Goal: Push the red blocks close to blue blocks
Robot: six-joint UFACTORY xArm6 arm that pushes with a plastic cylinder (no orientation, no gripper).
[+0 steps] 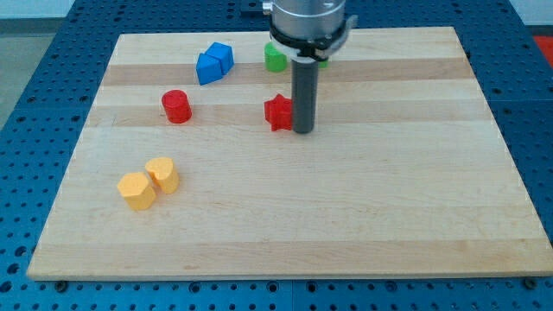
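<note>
My tip [303, 130] rests on the board just to the right of the red star block [278, 112], touching or nearly touching it. The red cylinder [176, 106] stands apart at the view's left. Two blue blocks [214, 63] sit together near the top, up and left of the red star and up and right of the red cylinder.
A green cylinder [275, 58] sits at the top, partly behind the arm; a second green block is mostly hidden by the arm. Two yellow blocks [149, 182] lie at the lower left. The wooden board [346, 216] sits on a blue perforated table.
</note>
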